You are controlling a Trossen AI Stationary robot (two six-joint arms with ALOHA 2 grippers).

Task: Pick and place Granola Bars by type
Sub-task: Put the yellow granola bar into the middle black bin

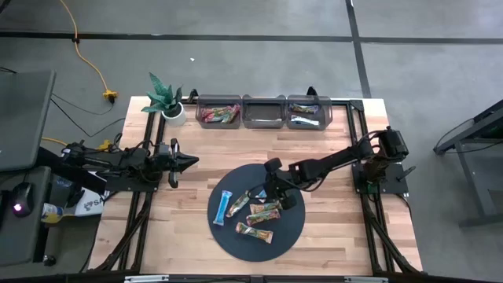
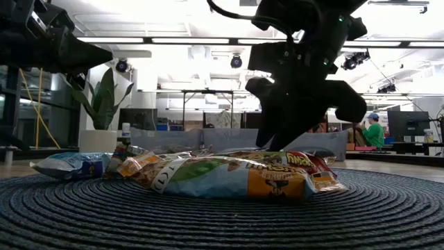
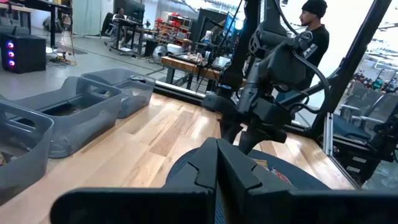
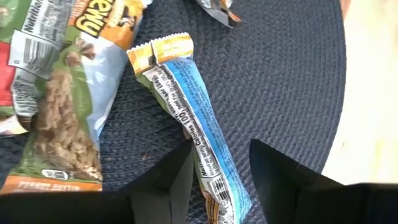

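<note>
The right gripper (image 4: 221, 180), fingers spread, straddles a blue bar (image 4: 199, 134) on the dark mat (image 4: 280, 74) to pinch it; off the mat, the left gripper (image 1: 189, 161) waits, fingers pressed together

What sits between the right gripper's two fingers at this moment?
In the right wrist view, a blue-wrapped granola bar lies on the dark round mat, running down between the open fingers of the right gripper.

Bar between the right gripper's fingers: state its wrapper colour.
Light blue with an orange-yellow crimped end, best seen in the right wrist view: bar, right gripper.
</note>
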